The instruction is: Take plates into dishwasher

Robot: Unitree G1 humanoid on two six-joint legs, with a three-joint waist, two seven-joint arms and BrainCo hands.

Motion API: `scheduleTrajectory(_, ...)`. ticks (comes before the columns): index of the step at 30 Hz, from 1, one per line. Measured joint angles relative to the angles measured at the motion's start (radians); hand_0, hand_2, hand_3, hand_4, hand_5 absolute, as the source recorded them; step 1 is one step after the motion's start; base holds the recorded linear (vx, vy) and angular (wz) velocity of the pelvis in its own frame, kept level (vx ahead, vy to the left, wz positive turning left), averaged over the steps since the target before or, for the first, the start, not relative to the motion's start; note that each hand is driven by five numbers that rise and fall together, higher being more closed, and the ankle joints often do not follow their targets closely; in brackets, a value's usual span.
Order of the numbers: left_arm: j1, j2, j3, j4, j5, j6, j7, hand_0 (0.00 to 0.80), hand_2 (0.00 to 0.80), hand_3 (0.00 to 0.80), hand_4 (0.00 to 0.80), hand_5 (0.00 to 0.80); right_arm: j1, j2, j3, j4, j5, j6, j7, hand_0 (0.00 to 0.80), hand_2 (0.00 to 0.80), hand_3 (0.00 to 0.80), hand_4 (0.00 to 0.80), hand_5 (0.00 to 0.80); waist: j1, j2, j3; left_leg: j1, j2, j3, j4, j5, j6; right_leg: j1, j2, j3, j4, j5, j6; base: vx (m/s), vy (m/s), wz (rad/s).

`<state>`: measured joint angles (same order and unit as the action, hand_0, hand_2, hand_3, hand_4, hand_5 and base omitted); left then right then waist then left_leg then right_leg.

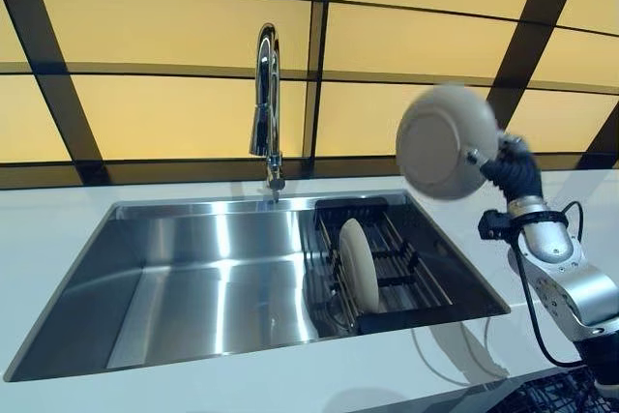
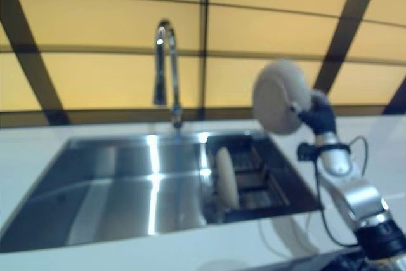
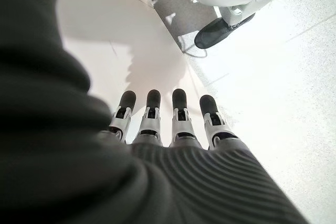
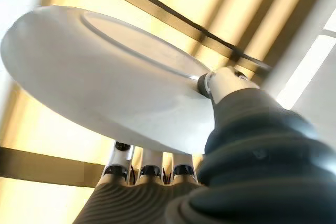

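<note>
Gripped a plate (image 1: 447, 141) in the right robot hand (image 1: 510, 173), thumb pinching its rim, high above the sink's (image 1: 193, 287) right edge.

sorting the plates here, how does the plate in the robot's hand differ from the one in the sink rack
The held plate is lifted above the counter, pinched by the right hand; the rack plate stands on edge in the sink's dish rack, untouched. The held plate shows its underside, the rack plate mostly its edge. Both are round and pale.
</note>
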<state>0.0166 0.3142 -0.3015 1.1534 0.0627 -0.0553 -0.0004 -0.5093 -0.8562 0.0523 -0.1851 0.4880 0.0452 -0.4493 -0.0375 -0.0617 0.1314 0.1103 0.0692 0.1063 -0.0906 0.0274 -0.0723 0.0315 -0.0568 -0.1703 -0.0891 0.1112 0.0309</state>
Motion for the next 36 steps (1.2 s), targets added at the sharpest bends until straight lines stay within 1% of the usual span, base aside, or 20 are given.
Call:
scheduleTrajectory(2, 0.001, -0.006, -0.001, 0.0, 0.0, 0.0, 0.0, 0.0, 0.0, 0.0, 0.0, 0.0, -0.014, 0.019, -0.009, -0.037, -0.086, -0.046, -0.062, 0.8, 0.8, 0.8, 0.8, 0.8, 0.0, 0.001, -0.001, 0.001, 0.0, 0.0, 0.0, 0.0, 0.0, 0.001, 0.0, 0.0, 0.001, 0.0, 0.0, 0.047, 0.039, 0.0)
scheduleTrajectory(3, 0.0, -0.007, -0.001, 0.0, 0.0, 0.0, 0.0, 0.0, 0.0, 0.0, 0.0, 0.0, -0.016, 0.019, -0.009, -0.044, -0.102, -0.053, -0.074, 0.8, 0.8, 0.8, 0.8, 0.8, 0.0, 0.002, -0.001, 0.001, 0.0, 0.0, 0.0, 0.0, 0.0, 0.001, 0.0, 0.0, 0.001, 0.0, 0.0, 0.05, 0.039, 0.0)
scheduleTrajectory(7, 0.003, -0.014, -0.006, -0.001, 0.001, 0.001, 0.0, 0.0, 0.0, 0.0, 0.0, 0.0, -0.023, 0.019, -0.012, -0.07, -0.265, -0.13, -0.175, 0.8, 0.8, 0.8, 0.8, 0.8, 0.001, 0.005, -0.003, 0.003, -0.002, 0.0, 0.0, 0.0, 0.001, 0.003, -0.002, 0.0, 0.002, 0.0, 0.0, 0.052, 0.04, 0.0)
scheduleTrajectory(10, 0.005, -0.016, -0.021, -0.002, 0.001, 0.003, 0.0, 0.0, 0.0, 0.0, 0.0, 0.0, -0.023, 0.017, -0.021, -0.088, -0.336, -0.161, -0.209, 0.8, 0.8, 0.8, 0.8, 0.8, 0.0, 0.013, -0.009, 0.003, -0.002, 0.0, 0.0, 0.0, 0.001, 0.003, -0.002, 0.001, 0.003, 0.0, 0.0, 0.046, 0.064, 0.0)
scheduleTrajectory(15, 0.007, -0.023, -0.022, -0.006, 0.002, 0.003, -0.001, 0.0, 0.0, 0.0, 0.0, 0.0, -0.02, 0.009, -0.057, -0.088, -0.429, -0.172, -0.224, 0.8, 0.8, 0.8, 0.8, 0.8, -0.001, 0.026, -0.02, 0.014, -0.006, 0.004, 0.0, -0.001, 0.002, 0.003, -0.001, 0.01, 0.004, 0.001, 0.002, 0.031, 0.08, -0.04)
scheduleTrajectory(17, 0.008, -0.023, -0.022, -0.006, 0.002, 0.003, -0.001, 0.0, 0.0, 0.0, 0.0, 0.0, -0.008, 0.004, -0.068, -0.088, -0.443, -0.175, -0.224, 0.8, 0.8, 0.8, 0.8, 0.8, -0.002, 0.027, -0.021, 0.017, -0.007, 0.007, 0.0, -0.001, 0.003, 0.003, -0.001, 0.015, 0.004, 0.002, 0.003, 0.002, 0.076, -0.08)
scheduleTrajectory(19, 0.009, -0.023, -0.022, -0.008, 0.002, 0.003, -0.001, 0.0, 0.0, 0.0, 0.0, 0.0, 0.018, -0.008, -0.096, -0.088, -0.465, -0.178, -0.225, 0.8, 0.8, 0.8, 0.8, 0.8, -0.002, 0.025, -0.022, 0.018, -0.008, 0.02, 0.0, -0.003, 0.005, 0.0, -0.002, 0.024, 0.005, 0.005, 0.006, -0.003, 0.108, -0.13)
scheduleTrajectory(22, 0.011, -0.023, -0.022, -0.011, 0.002, 0.003, -0.002, 0.0, 0.0, 0.0, 0.0, 0.0, 0.089, -0.037, -0.15, -0.088, -0.51, -0.18, -0.239, 0.8, 0.8, 0.8, 0.8, 0.8, -0.009, 0.019, -0.024, 0.02, -0.017, 0.032, 0.0, -0.007, 0.011, -0.01, -0.008, 0.042, 0.013, 0.006, 0.009, -0.011, 0.129, -0.15)
scheduleTrajectory(24, 0.014, -0.023, -0.022, -0.011, 0.002, 0.003, -0.002, 0.0, 0.0, 0.0, 0.0, 0.0, 0.129, -0.064, -0.183, -0.087, -0.543, -0.18, -0.242, 0.8, 0.8, 0.8, 0.8, 0.8, -0.02, 0.014, -0.023, 0.018, -0.025, 0.049, 0.001, -0.009, 0.019, -0.023, -0.015, 0.059, 0.019, 0.011, 0.016, -0.012, 0.131, -0.22)
scheduleTrajectory(27, 0.017, -0.021, -0.021, -0.01, 0.003, 0.005, -0.003, 0.0, 0.0, 0.0, 0.0, 0.0, 0.218, -0.118, -0.251, -0.08, -0.58, -0.178, -0.255, 0.8, 0.8, 0.8, 0.8, 0.8, -0.037, -0.006, -0.018, 0.017, -0.046, 0.068, 0.001, -0.014, 0.034, -0.047, -0.031, 0.088, 0.044, 0.013, 0.03, -0.017, 0.134, -0.27)
scheduleTrajectory(28, 0.017, -0.019, -0.022, -0.01, 0.003, 0.009, -0.005, 0.0, 0.0, 0.0, 0.0, 0.0, 0.243, -0.126, -0.269, -0.077, -0.585, -0.178, -0.261, 0.8, 0.8, 0.8, 0.8, 0.8, -0.057, -0.017, -0.015, 0.017, -0.055, 0.078, 0.001, -0.015, 0.039, -0.058, -0.038, 0.101, 0.053, 0.013, 0.039, -0.004, 0.159, -0.27)
scheduleTrajectory(29, 0.017, -0.018, -0.022, -0.009, 0.004, 0.011, -0.006, 0.0, 0.0, 0.0, 0.0, 0.0, 0.269, -0.134, -0.292, -0.076, -0.585, -0.178, -0.262, 0.8, 0.8, 0.8, 0.8, 0.8, -0.06, -0.027, -0.012, 0.015, -0.063, 0.086, 0.001, -0.016, 0.047, -0.07, -0.045, 0.11, 0.06, 0.013, 0.047, 0.005, 0.153, -0.31)
scheduleTrajectory(30, 0.015, -0.017, -0.022, -0.005, 0.007, 0.011, -0.007, 0.0, 0.0, 0.0, 0.0, 0.0, 0.299, -0.14, -0.322, -0.075, -0.585, -0.178, -0.265, 0.8, 0.8, 0.8, 0.8, 0.8, -0.077, -0.041, -0.005, 0.015, -0.076, 0.092, 0.002, -0.017, 0.055, -0.081, -0.053, 0.124, 0.066, 0.016, 0.058, 0.004, 0.162, -0.34)
scheduleTrajectory(32, 0.019, -0.005, -0.022, 0.006, 0.024, 0.015, -0.013, 0.0, 0.0, 0.0, 0.0, 0.0, 0.347, -0.139, -0.358, -0.068, -0.585, -0.177, -0.27, 0.8, 0.8, 0.8, 0.8, 0.8, -0.095, -0.06, 0.001, 0.016, -0.084, 0.123, 0.001, -0.019, 0.071, -0.105, -0.073, 0.133, 0.077, 0.004, 0.114, -0.016, 0.134, -0.4)
scheduleTrajectory(33, 0.02, -0.003, -0.024, 0.011, 0.029, 0.019, -0.017, 0.0, 0.0, 0.0, 0.0, 0.0, 0.378, -0.14, -0.378, -0.068, -0.585, -0.177, -0.27, 0.8, 0.8, 0.8, 0.8, 0.8, -0.111, -0.064, 0.003, 0.017, -0.085, 0.136, 0.002, -0.022, 0.077, -0.111, -0.077, 0.133, 0.078, -0.009, 0.137, -0.041, 0.086, -0.35)
scheduleTrajectory(34, 0.021, 0.0, -0.025, 0.018, 0.04, 0.023, -0.019, 0.0, 0.0, 0.0, 0.0, 0.0, 0.426, -0.139, -0.407, -0.068, -0.585, -0.177, -0.27, 0.8, 0.8, 0.8, 0.8, 0.8, -0.118, -0.065, 0.004, 0.015, -0.083, 0.14, 0.002, -0.024, 0.083, -0.107, -0.083, 0.132, 0.075, -0.02, 0.163, -0.071, 0.069, -0.26)
scheduleTrajectory(35, 0.021, 0.011, -0.031, 0.037, 0.042, 0.024, -0.021, 0.0, 0.0, 0.0, 0.0, 0.0, 0.506, -0.14, -0.444, -0.066, -0.585, -0.177, -0.269, 0.8, 0.8, 0.8, 0.8, 0.8, -0.143, -0.081, 0.002, 0.014, -0.087, 0.153, 0.001, -0.024, 0.09, -0.113, -0.086, 0.134, 0.083, -0.003, 0.195, -0.062, 0.058, -0.16)
scheduleTrajectory(36, 0.021, 0.015, -0.031, 0.046, 0.042, 0.024, -0.023, 0.0, 0.0, 0.0, 0.0, 0.0, 0.531, -0.14, -0.454, -0.065, -0.584, -0.179, -0.267, 0.8, 0.8, 0.8, 0.8, 0.8, -0.148, -0.089, -0.001, 0.014, -0.091, 0.159, 0.002, -0.026, 0.09, -0.12, -0.087, 0.135, 0.092, 0.027, 0.209, -0.071, 0.045, -0.26)
